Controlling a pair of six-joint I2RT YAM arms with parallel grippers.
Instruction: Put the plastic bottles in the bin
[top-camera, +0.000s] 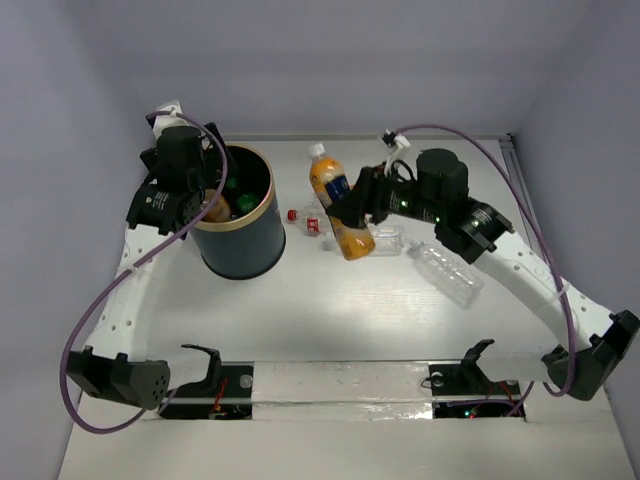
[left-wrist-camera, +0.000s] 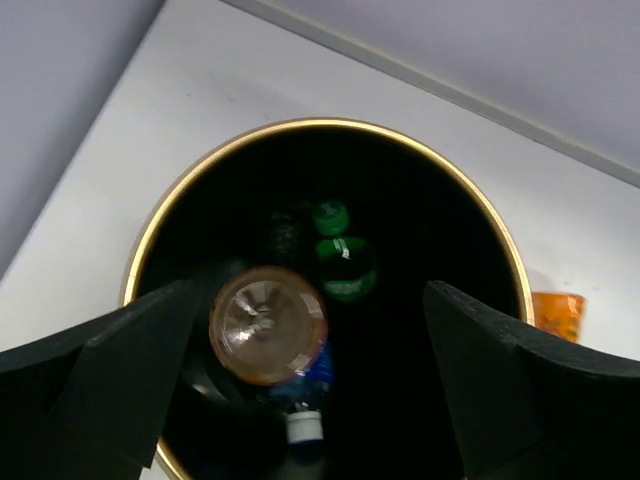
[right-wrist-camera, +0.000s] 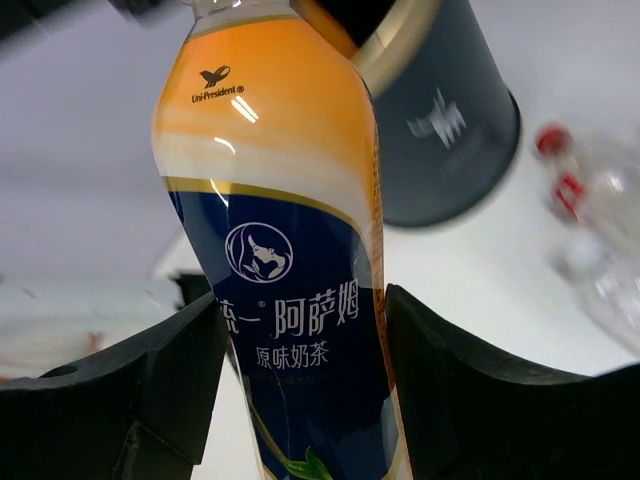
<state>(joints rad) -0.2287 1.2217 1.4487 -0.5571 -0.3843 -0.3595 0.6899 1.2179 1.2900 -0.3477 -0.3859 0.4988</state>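
The bin (top-camera: 240, 245) stands at the back left, dark navy with a gold rim (left-wrist-camera: 322, 124). My left gripper (top-camera: 208, 198) hangs open over its mouth (left-wrist-camera: 310, 395). Below the spread fingers, inside the bin, an orange bottle (left-wrist-camera: 268, 325) shows blurred, bottom towards the camera. A green bottle (left-wrist-camera: 343, 262) lies deeper in. My right gripper (top-camera: 347, 208) (right-wrist-camera: 300, 390) is shut on a tilted orange bottle with a dark blue label (top-camera: 334, 195) (right-wrist-camera: 285, 290). The bin (right-wrist-camera: 445, 130) shows behind it.
Two clear bottles lie on the table right of the held one, a big one (top-camera: 446, 270) and a smaller one (top-camera: 388, 240). A small red-capped clear bottle lies between the bin and the right gripper. The table's back edge runs close behind the bin.
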